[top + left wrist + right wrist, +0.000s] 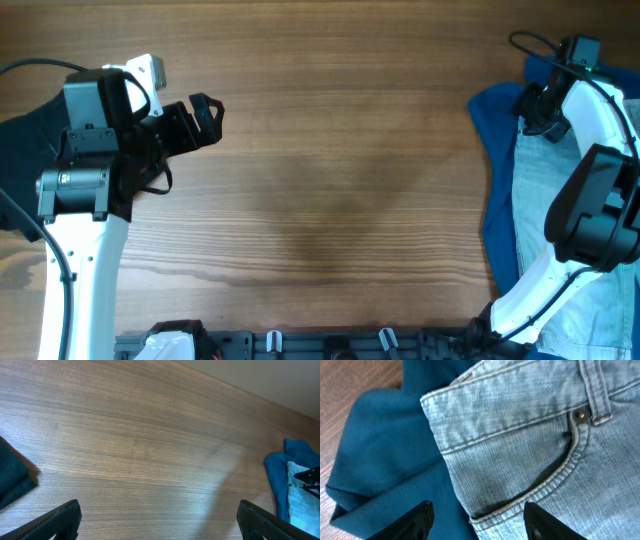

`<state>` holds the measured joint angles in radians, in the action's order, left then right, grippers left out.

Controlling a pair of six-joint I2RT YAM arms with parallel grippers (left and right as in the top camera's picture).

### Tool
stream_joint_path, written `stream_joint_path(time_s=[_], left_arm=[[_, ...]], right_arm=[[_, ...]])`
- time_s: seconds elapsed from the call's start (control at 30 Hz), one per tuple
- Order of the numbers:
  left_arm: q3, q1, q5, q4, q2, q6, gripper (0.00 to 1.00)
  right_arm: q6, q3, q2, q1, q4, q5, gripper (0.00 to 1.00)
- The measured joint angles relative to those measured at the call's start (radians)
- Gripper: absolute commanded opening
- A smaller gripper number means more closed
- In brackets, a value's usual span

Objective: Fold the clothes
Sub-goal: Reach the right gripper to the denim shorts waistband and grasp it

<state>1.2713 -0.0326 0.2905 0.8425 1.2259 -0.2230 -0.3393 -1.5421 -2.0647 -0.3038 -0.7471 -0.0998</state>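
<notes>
— What's the table (330, 150) like?
— Wood grain, smooth, with a soft sheen.
— And under your right side?
— The jeans (530, 435) are pale denim with a coarse weave, raised stitching and one dull metal rivet (579, 415). The dark-blue garment (385, 445) is a finer matt cloth. The black garment (20, 140) at the left is matt cloth too. My right fingers (420, 517) look like matt black plastic.

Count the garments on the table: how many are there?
3. The black garment lies at the left edge. The blue garment lies at the right, with the jeans on top. Others may be hidden beneath.
</notes>
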Motion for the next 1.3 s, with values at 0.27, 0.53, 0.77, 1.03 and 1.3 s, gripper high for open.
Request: stream_joint_path(time_s=[0.27, 0.53, 0.77, 1.03, 1.3], left_arm=[[0.000, 0.000, 0.000, 0.006, 0.000, 0.000, 1.00], [0.000, 0.000, 0.000, 0.007, 0.000, 0.000, 1.00], [0.000, 0.000, 0.004, 0.007, 0.000, 0.000, 1.00], [0.000, 0.000, 0.007, 0.007, 0.000, 0.000, 1.00], [0.000, 0.000, 0.007, 0.007, 0.000, 0.000, 1.00]], right_arm=[[0.012, 0.000, -0.024, 0.044, 0.035, -0.055, 0.57], [0.023, 0.000, -0.064, 0.043, 0.004, -0.107, 0.34], [0.037, 0.000, -0.064, 0.043, -0.015, -0.125, 0.39], [0.049, -0.002, -0.064, 0.043, -0.039, -0.141, 0.04], [0.049, -0.003, 0.230, 0.026, -0.074, -0.156, 0.04]])
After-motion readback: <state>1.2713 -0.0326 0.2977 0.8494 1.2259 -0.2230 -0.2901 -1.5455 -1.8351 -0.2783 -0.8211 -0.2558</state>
